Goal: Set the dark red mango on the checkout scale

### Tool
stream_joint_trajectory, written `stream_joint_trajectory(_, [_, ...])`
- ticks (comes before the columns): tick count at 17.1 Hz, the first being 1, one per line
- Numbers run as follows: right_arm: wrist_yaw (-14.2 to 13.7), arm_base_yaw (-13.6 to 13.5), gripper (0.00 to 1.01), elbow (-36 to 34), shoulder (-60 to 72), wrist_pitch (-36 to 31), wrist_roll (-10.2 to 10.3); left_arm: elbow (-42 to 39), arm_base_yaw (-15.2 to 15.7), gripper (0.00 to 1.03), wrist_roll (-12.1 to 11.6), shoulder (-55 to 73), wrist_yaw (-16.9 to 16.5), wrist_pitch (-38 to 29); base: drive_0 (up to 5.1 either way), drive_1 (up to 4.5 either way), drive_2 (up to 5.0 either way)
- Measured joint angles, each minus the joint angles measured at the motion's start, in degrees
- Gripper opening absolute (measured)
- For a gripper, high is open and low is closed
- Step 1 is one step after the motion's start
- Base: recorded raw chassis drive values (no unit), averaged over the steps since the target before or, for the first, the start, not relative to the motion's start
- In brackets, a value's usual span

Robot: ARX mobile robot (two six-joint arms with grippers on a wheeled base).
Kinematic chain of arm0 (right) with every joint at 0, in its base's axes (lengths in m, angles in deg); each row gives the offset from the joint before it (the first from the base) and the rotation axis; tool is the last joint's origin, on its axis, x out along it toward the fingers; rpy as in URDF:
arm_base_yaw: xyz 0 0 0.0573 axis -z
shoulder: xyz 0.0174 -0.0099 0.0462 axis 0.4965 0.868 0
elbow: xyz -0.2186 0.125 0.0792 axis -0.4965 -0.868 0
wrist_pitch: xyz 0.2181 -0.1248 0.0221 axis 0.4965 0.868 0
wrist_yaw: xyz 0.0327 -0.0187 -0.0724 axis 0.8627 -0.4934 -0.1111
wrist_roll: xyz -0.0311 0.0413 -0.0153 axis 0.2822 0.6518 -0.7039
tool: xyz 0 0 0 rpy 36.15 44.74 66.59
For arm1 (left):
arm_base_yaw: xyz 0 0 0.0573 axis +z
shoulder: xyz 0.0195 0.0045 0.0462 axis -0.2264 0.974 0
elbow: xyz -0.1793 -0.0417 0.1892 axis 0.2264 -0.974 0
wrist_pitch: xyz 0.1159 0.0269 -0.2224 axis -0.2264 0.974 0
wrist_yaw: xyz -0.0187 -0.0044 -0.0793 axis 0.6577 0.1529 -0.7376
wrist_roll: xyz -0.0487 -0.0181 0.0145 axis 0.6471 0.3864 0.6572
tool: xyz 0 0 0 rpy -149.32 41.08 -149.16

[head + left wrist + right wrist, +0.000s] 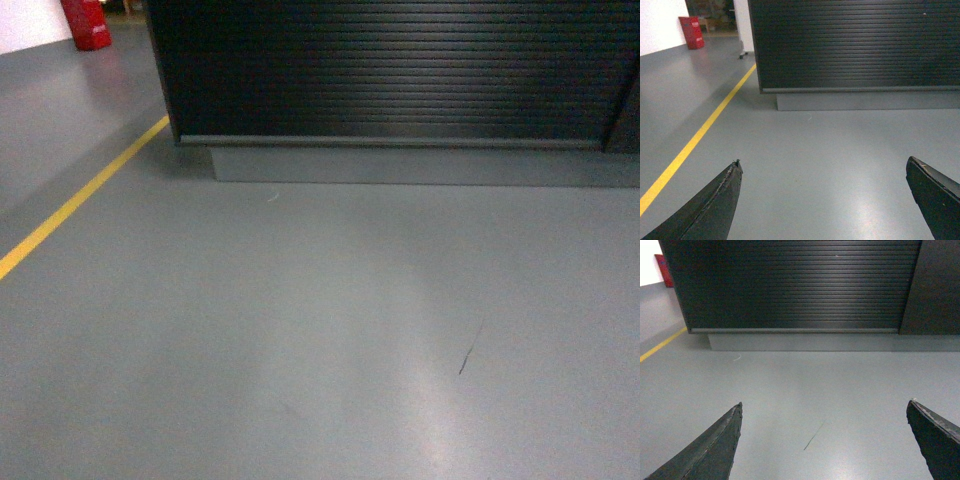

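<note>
The checkout [400, 70] fills the top of the head view: a dark counter with a ribbed slatted front on a grey plinth [420, 165]. It also shows in the left wrist view as the checkout [855, 45] and in the right wrist view as the checkout [795, 285]. The dark red mango and the scale are out of view. My left gripper [822, 162] is open, black fingers [715, 205] wide apart over bare floor. My right gripper [825, 402] is open too, holding nothing. Neither gripper shows in the head view.
Grey floor [300, 330] lies between me and the counter. A yellow floor line [80, 200] runs diagonally at the left. A red object [88, 22] stands far left by a white wall. A dark panel [935, 285] adjoins the counter's right end.
</note>
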Motion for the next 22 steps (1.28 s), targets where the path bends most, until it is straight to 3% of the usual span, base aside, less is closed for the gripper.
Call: stream_joint_trajectory(22, [0.0,0.0,0.98,0.0,0.0,-0.2,0.0,0.0,0.0,0.98,0.0,0.0,0.1,0.0,0.0,3.99,-4.0])
